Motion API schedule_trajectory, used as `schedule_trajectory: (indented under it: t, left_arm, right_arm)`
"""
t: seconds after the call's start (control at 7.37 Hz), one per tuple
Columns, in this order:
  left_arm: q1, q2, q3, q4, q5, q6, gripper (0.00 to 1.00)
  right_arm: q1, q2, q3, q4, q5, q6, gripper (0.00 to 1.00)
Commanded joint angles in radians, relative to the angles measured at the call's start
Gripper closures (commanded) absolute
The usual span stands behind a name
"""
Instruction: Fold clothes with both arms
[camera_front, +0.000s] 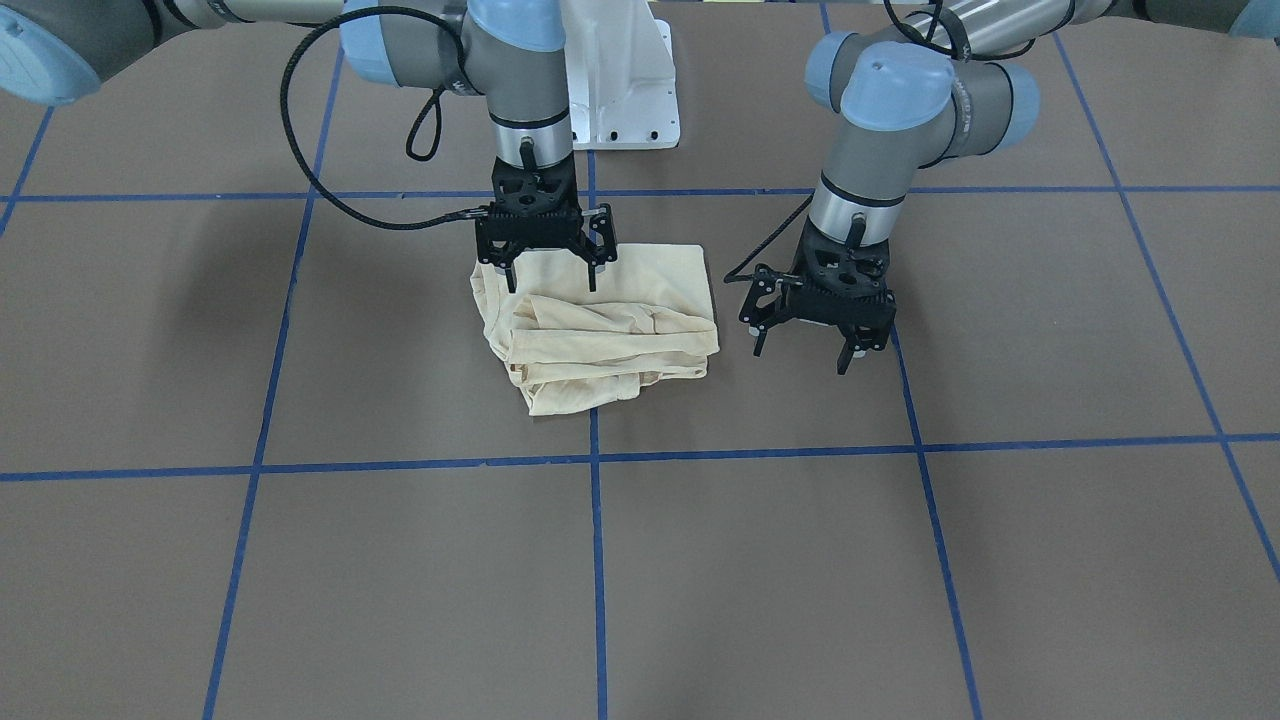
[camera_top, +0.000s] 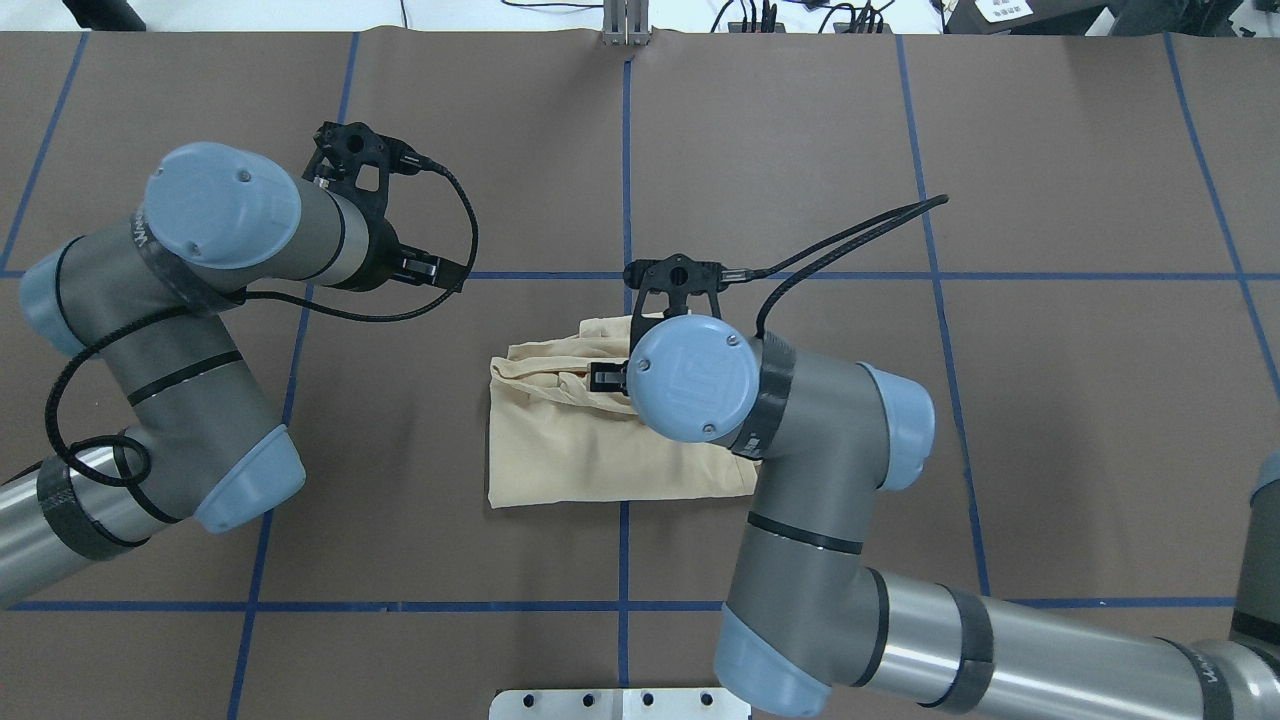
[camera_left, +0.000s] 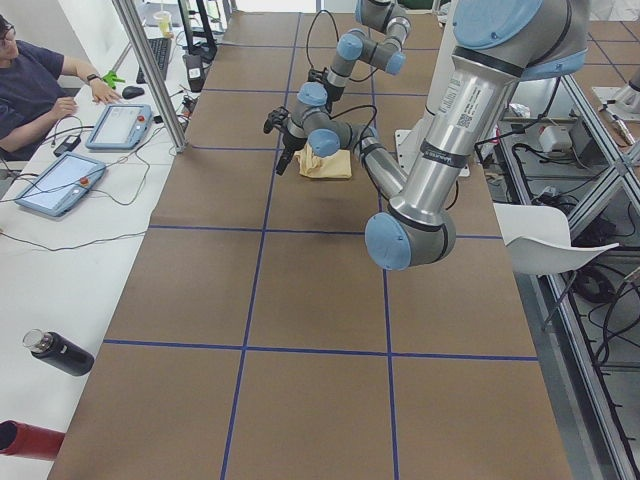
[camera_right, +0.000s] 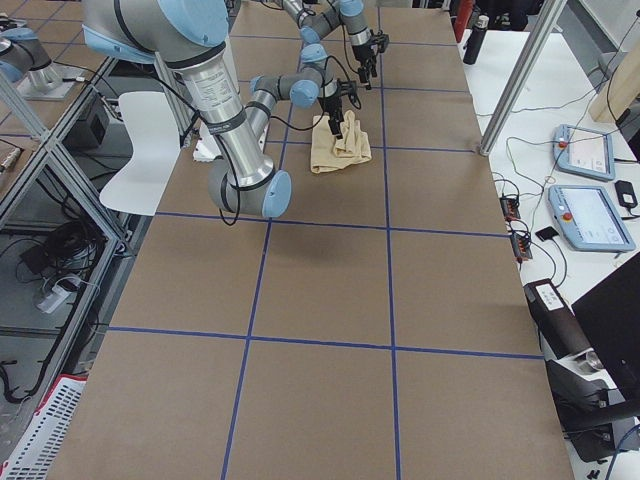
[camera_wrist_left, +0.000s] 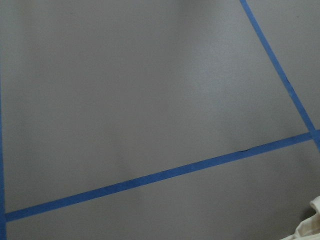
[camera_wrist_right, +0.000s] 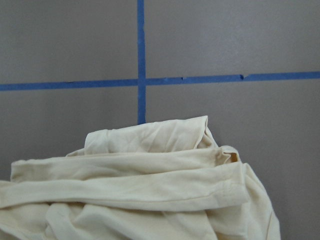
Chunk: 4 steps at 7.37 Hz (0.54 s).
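The clothes are one pale cream-yellow shirt (camera_front: 600, 330), folded into a rumpled bundle near the table's middle (camera_top: 560, 450). No print or tag shows. My right gripper (camera_front: 552, 285) stands open, pointing down over the bundle, its fingers astride the cloth; I cannot tell if they touch it. In the overhead view the right wrist hides this gripper. The right wrist view shows the bundle's layered folds (camera_wrist_right: 150, 190). My left gripper (camera_front: 800, 358) hangs open over bare table beside the shirt, holding nothing. A corner of cloth (camera_wrist_left: 311, 226) shows in the left wrist view.
Blue tape lines (camera_front: 596, 560) divide the brown table into squares. The white pedestal base (camera_front: 625, 90) stands behind the shirt. A person (camera_left: 35, 85) sits at the far side table with tablets (camera_left: 118, 125). Bottles (camera_left: 55, 352) stand on that side table.
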Motion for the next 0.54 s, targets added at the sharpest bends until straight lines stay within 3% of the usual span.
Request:
schedule_trajectory:
  t: [0.0, 0.41]
  left_arm:
    - [-0.003, 0.006, -0.001, -0.006, -0.001, -0.001, 0.0]
    - [-0.003, 0.006, -0.001, -0.006, -0.001, -0.004, 0.0]
  right_arm:
    - [-0.022, 0.115, -0.162, -0.061, 0.038, -0.032, 0.0]
    - [-0.021, 0.123, -0.22, -0.055, 0.056, -0.087, 0.0]
